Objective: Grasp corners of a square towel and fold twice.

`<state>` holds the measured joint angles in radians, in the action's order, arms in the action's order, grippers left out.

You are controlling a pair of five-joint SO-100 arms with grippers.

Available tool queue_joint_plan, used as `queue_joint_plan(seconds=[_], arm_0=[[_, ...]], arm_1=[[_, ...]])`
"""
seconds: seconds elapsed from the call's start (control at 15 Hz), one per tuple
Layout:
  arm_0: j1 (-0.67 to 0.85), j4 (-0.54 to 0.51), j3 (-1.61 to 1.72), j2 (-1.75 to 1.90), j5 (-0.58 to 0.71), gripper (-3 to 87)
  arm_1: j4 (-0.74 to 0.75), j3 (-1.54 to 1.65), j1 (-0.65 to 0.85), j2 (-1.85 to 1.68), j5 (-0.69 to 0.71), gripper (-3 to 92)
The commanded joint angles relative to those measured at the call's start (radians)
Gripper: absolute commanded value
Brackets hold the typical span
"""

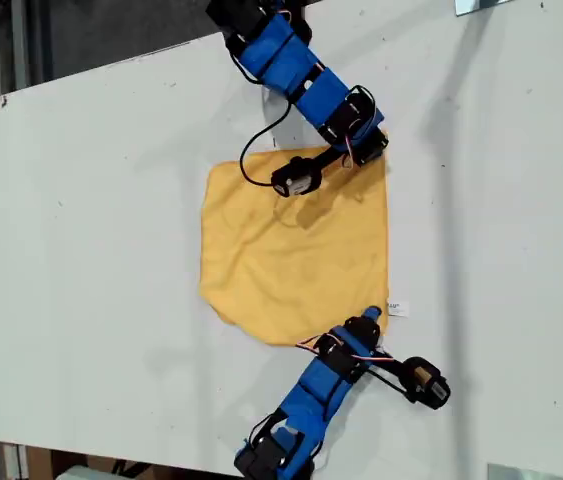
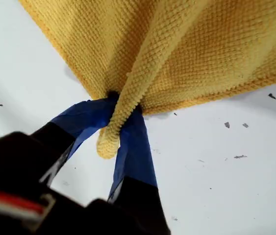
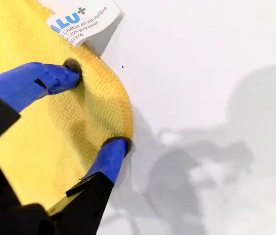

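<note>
The soft yellow-orange square microfibre towel (image 1: 296, 250) shows a nubbly, matt woven pile, with a stitched hem along its rounded corner (image 3: 120, 105). Its small white tag (image 3: 84, 22) looks like smooth printed fabric. The white table (image 1: 81, 220) is smooth, matt and lightly speckled. My first gripper (image 2: 123, 115) has blue, matt plastic-looking fingers (image 2: 135, 152).

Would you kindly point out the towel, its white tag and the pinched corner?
towel (image 1: 291, 255), exterior view, middle of the cloth.
white tag (image 3: 85, 22), second wrist view, printed face.
pinched corner (image 2: 109, 141), first wrist view, bunched tip.
</note>
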<state>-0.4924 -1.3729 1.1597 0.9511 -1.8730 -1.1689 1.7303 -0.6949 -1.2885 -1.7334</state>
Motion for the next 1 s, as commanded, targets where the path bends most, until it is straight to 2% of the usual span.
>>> queue_joint_plan(seconds=[0.0, 0.33, 0.47, 0.6, 0.8, 0.93], arm_0=[[-0.023, -0.014, -0.054, 0.000, -0.020, -0.4], [-0.031, -0.035, -0.138, -0.020, 0.015, -0.4], [-0.008, -0.118, -0.202, -0.014, 0.025, -0.4], [0.026, -0.170, -0.281, 0.009, 0.091, -0.4], [0.100, -0.281, -0.287, 0.138, 0.127, -0.4], [0.163, -0.302, -0.265, 0.253, 0.213, -0.4]], arm_1=[[-0.020, -0.064, -0.015, -0.006, 0.009, 0.0], [-0.086, -0.123, 0.002, -0.002, 0.014, 0.0], [-0.216, -0.230, 0.020, 0.008, 0.014, 0.0], [-0.318, -0.298, 0.064, -0.011, 0.028, 0.0], [-0.405, -0.311, 0.170, -0.138, 0.061, 0.0], [-0.439, -0.310, 0.270, -0.242, 0.115, 0.0]])
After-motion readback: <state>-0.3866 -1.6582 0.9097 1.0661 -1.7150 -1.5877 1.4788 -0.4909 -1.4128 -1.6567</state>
